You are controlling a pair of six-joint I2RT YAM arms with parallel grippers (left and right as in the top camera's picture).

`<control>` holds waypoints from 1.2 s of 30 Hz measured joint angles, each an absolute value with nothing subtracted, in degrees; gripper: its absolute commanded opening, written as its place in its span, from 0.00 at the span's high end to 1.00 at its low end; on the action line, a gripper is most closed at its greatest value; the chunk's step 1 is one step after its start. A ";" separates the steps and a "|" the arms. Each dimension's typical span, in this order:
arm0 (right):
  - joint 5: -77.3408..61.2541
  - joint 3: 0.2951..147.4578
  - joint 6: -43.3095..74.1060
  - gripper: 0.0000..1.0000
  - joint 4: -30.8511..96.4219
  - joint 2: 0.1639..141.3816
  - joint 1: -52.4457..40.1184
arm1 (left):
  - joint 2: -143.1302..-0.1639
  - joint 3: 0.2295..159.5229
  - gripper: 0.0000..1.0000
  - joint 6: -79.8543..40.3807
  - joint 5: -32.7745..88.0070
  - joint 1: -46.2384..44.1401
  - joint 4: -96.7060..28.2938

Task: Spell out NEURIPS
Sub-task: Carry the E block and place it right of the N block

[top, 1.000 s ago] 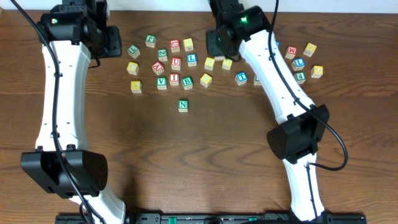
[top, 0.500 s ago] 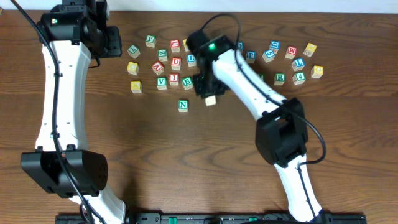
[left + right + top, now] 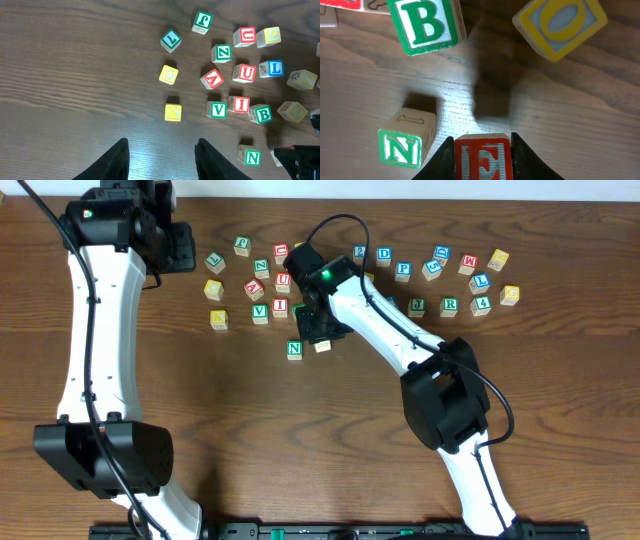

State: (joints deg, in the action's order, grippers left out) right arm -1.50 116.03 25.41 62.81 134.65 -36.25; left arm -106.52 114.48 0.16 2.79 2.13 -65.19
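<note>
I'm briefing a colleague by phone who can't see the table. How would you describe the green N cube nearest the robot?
Letter cubes lie scattered along the far side of the wooden table. Nearer the robot, by the green B cube, sits the green N cube, beside the red E cube in the right gripper. It alone rests outside the scatter.

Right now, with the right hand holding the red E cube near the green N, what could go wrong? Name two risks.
1. The right hand holds the E cube close beside the N cube; lowering it could nudge N askew.
2. Its shadow on the table suggests E hangs raised; released there, it might tumble onto another face.
</note>
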 measured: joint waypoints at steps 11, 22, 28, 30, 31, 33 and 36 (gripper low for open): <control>-0.95 112.97 27.03 0.72 59.33 134.65 -37.60 | -106.52 114.48 0.57 0.16 2.81 2.13 -65.21; 1.37 111.90 27.86 0.69 57.87 134.65 -38.87 | -106.52 114.48 0.58 0.16 2.81 2.13 -65.21; 1.61 111.18 28.08 0.67 57.80 134.65 -39.20 | -106.52 114.48 0.57 0.16 2.81 2.13 -65.21; 1.52 111.18 28.08 0.65 58.02 134.65 -39.20 | -106.52 114.48 0.57 0.16 2.81 2.13 -65.19; 1.50 111.18 28.08 0.64 58.24 134.65 -39.20 | -106.52 114.48 0.58 0.16 2.79 2.13 -65.21; 1.48 111.15 28.12 0.63 58.37 134.65 -39.20 | -106.52 114.48 0.57 0.16 2.81 2.13 -65.21; 1.48 111.15 28.23 0.62 58.17 134.65 -39.20 | -106.52 114.48 0.58 0.16 2.81 2.13 -65.19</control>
State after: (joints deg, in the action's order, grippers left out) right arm 1.48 111.15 28.23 58.17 134.65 -39.20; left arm -106.52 114.48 0.16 2.81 2.13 -65.19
